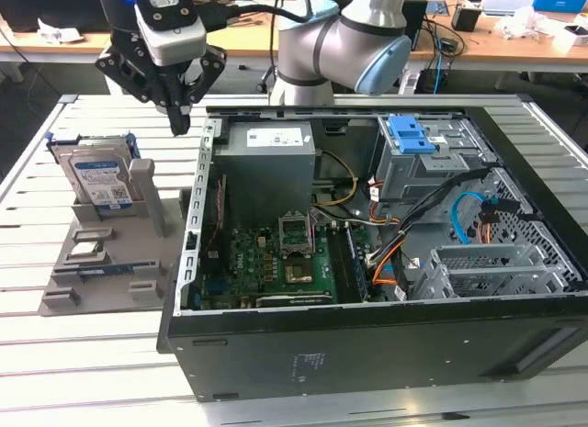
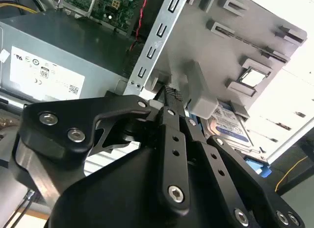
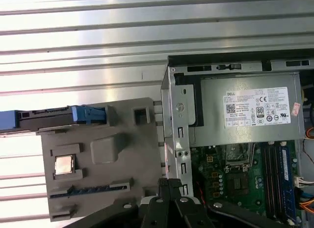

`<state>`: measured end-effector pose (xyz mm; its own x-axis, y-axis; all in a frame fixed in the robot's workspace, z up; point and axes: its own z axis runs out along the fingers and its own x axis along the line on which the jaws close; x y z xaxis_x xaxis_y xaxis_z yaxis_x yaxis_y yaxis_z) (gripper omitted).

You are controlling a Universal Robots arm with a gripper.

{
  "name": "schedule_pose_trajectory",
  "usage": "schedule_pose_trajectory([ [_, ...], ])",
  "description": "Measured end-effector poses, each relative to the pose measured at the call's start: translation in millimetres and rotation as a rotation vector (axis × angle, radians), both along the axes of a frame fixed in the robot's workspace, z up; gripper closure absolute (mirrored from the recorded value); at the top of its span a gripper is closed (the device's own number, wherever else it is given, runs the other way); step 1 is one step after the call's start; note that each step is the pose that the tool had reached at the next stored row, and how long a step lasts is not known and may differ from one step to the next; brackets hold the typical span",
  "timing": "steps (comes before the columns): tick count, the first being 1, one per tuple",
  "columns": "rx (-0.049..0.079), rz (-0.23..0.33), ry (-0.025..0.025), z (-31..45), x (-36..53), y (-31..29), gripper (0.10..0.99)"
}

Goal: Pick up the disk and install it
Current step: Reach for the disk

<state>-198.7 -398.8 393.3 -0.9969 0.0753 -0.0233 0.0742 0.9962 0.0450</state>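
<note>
Nearest the exterior camera, an open case (image 1: 367, 344) is lying on its side on a slatted table (image 1: 55, 372), its motherboard (image 1: 276, 262) facing up. Beside it, toward the exterior view's left, a grey tray (image 1: 110, 262) is sitting on the table, and the disk (image 1: 99, 179) is standing on edge at the tray's far end, label showing. Farther back, the gripper (image 1: 180, 126) is hanging over the seam between tray and case, pointing down, fingers pressed together and gripping nothing, apart from the disk. Behind it a power supply (image 1: 266, 156) is sitting in the case's far corner. The first wrist view is looking straight down, giving the disk (image 3: 54, 117) edge-on with blue rails, plus a chip (image 3: 65, 164) seated in the tray. The second wrist view is catching the disk (image 2: 230, 125), label side, past the closed fingertips (image 2: 171, 93).
</note>
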Motion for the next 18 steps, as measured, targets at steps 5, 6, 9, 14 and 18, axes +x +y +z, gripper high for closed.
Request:
schedule_pose_trajectory([
  [5, 0.0, 0.0, 0.0, 0.0, -10.6, 0.0, 0.984],
  [6, 0.0, 0.0, 0.0, 0.0, -12.2, 0.0, 0.984],
  [9, 0.0, 0.0, 0.0, 0.0, -17.1, 0.0, 0.984],
  [14, 0.0, 0.0, 0.0, 0.0, -25.3, 0.0, 0.984],
  [18, 0.0, 0.0, 0.0, 0.0, -32.4, 0.0, 0.984],
])
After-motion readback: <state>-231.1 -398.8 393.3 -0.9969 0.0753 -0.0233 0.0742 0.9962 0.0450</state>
